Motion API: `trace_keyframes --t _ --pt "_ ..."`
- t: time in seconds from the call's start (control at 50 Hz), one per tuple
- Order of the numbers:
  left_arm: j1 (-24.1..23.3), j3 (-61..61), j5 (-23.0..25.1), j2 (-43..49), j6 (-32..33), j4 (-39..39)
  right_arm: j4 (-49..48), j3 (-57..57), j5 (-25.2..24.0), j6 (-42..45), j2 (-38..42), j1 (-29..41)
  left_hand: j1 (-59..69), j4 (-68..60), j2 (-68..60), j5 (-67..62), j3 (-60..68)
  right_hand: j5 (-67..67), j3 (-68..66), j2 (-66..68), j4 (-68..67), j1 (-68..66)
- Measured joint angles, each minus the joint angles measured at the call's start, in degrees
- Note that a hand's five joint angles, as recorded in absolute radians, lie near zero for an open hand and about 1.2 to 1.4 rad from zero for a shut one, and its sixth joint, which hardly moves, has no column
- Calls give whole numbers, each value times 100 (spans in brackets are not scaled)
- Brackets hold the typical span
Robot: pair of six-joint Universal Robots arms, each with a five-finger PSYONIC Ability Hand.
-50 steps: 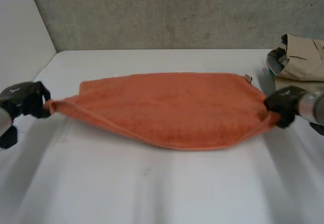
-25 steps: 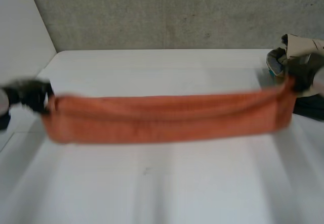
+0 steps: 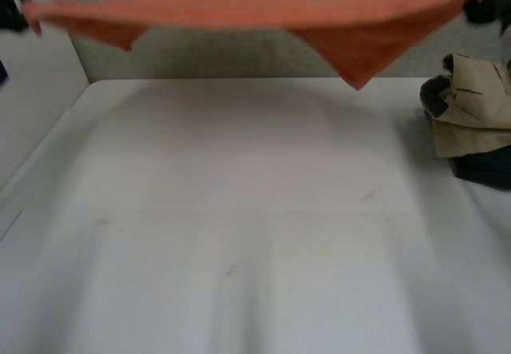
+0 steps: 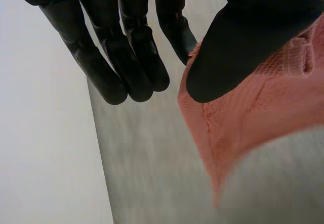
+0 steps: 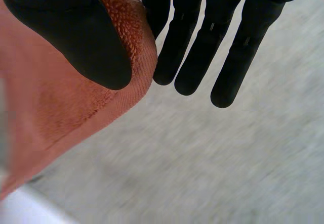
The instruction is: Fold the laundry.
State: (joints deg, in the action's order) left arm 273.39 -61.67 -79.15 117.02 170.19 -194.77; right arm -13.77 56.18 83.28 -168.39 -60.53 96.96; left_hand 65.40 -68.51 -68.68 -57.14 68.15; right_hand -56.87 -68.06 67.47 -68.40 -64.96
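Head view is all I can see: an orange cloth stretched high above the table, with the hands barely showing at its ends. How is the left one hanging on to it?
Observer: In the left wrist view, the left hand pinches the orange towel between its thumb and one finger. Its other fingers are straight and off the cloth.
Visitor: And the right one?
Observer: The right hand has the same grip. Its thumb presses the towel against one finger, and its other fingers are straight and free.
Visitor: Which part of the cloth do they hold?
Observer: At the left hand it is the edge: a stitched hem runs out from just under the thumb.
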Motion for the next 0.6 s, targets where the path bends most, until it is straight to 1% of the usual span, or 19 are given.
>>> trace_keyframes --t 0.08,0.14,0.24,0.28,0.3,0.32,0.4,0.42,0.48,0.5,0.54,0.6 --pt "37 -734 194 13 162 -45 308 299 -269 152 138 2 0 0 -2 0 0 0 0 0 -1 0" --pt "101 -1431 465 9 352 -101 579 675 -490 420 290 -26 0 0 -4 0 0 0 0 0 -1 0" --pt "306 -2323 884 -62 685 -12 979 1210 -627 937 401 -131 0 0 -4 0 0 0 0 0 -1 0" --pt "475 -2718 1093 -175 918 173 1229 1437 -643 1200 379 -198 0 0 -4 0 0 0 0 0 -1 0" --pt "631 -2999 1255 -306 1144 392 1516 1655 -641 1475 315 -274 0 0 -4 0 0 0 0 0 -1 0" --pt "686 -3084 1305 -354 1225 476 1620 1726 -638 1568 285 -302 0 0 -4 0 0 0 0 0 -1 0" --pt "1134 -3586 1653 -797 1967 1349 2371 2100 -593 2229 25 -497 0 0 -4 0 0 0 0 0 -1 0" --pt "1306 -3721 1766 -971 2281 1738 2718 2227 -565 2535 -92 -583 0 0 -4 0 0 0 0 0 -1 0" --pt "1627 -3913 1955 -1282 2955 2559 3411 2407 -497 3137 -285 -747 0 0 -4 0 0 0 0 0 -1 0" --pt "1766 -3971 2031 -1401 3294 2951 3718 2462 -466 3402 -353 -817 0 0 -4 0 0 0 0 0 -1 0" --pt "1936 -4020 2126 -1524 3800 3507 4207 2518 -420 3803 -438 -921 0 0 -4 0 0 0 0 0 -1 0" --pt "2084 -4026 2211 -1586 4445 4155 4678 2532 -377 4148 -490 -1012 0 0 -4 0 0 0 0 0 -1 0"
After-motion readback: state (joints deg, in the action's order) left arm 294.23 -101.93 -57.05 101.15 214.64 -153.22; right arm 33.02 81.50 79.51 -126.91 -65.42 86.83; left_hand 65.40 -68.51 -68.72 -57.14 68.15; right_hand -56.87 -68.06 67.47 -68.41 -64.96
